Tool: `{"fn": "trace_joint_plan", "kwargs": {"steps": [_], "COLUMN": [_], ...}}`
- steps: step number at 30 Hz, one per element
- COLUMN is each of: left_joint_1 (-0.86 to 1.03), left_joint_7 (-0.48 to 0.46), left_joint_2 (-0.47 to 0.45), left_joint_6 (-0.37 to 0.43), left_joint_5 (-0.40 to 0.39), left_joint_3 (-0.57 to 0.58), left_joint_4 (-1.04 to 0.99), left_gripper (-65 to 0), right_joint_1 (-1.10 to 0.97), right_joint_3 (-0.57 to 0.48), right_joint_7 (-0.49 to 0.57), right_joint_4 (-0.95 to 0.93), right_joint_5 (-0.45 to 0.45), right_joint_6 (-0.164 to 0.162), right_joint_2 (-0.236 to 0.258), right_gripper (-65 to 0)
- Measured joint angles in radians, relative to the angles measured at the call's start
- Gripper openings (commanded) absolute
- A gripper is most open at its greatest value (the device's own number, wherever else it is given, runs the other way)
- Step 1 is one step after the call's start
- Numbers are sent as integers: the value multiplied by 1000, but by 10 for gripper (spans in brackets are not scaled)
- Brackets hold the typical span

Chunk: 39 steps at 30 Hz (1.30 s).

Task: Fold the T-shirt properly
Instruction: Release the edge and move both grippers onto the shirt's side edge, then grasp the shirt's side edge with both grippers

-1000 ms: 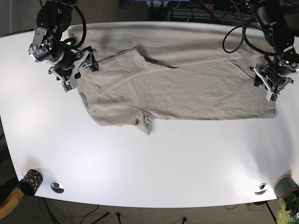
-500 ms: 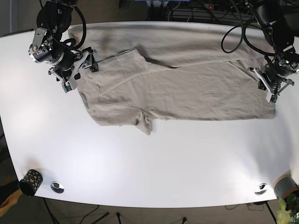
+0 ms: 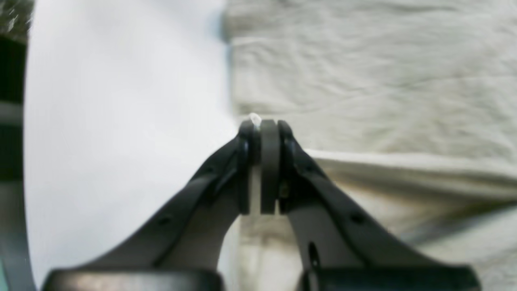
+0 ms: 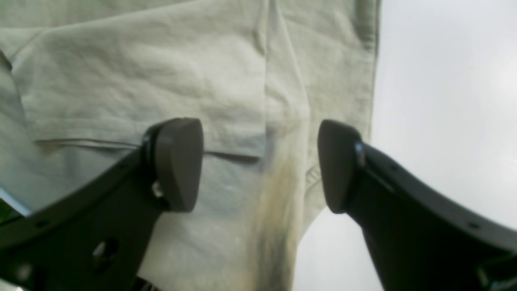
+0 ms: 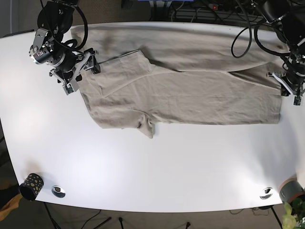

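Currently, a beige T-shirt (image 5: 186,90) is spread wide across the far half of the white table (image 5: 152,167), with its hem edge at the base view's right and a sleeve folded inward near the base view's left. The left gripper (image 3: 262,129) is seen at the hem edge, on the base view's right; its jaws are pressed together, and a small pale bit shows at their tips, though it cannot be told whether cloth is pinched there. The right gripper (image 4: 260,161) is held over the sleeve area on the base view's left, its 2 jaws standing well apart with cloth seen between and beneath them, not gripped. On the near-left corner of the table a small dark cup with pale dots (image 5: 31,186) is seen, its contents not visible, with a round metal fitting (image 5: 58,191) just beside it. Another metal fitting (image 5: 266,192) is set near the opposite near corner.
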Motion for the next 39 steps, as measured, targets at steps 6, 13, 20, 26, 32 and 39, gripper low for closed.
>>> {"fn": "trace_joint_plan", "kwargs": {"steps": [6,13,20,26,32,39], "left_joint_1": [0,-1,-19,-76,-118,-146], "left_joint_7": [0,-3,-7,-11,-2,-11], "left_joint_2": [0,-3,-25,-33,-61,-55], "left_joint_6": [0,0,-1,-1,0,0], "left_joint_5": [2,2,65,79,85,78], "left_joint_3": [-5,-5,-11,-86,-106,-96], "left_joint_4": [0,-20,-95,-136,-138,-138], "left_gripper": [-650,-646,-465,-326,-317,-318], "right_joint_1": [0,0,0,4,107,296], "right_joint_3": [0,0,1,5,6,8], "right_joint_7": [0,0,0,1,8,3], "right_joint_4": [0,0,0,0,-56,-246], "right_joint_5": [0,5,4,4,-16,-127], "right_joint_6": [0,0,0,0,0,-3], "right_joint_2": [0,0,0,0,0,6], "right_gripper": [-220,-220,-220,-214,-212,-216]}}
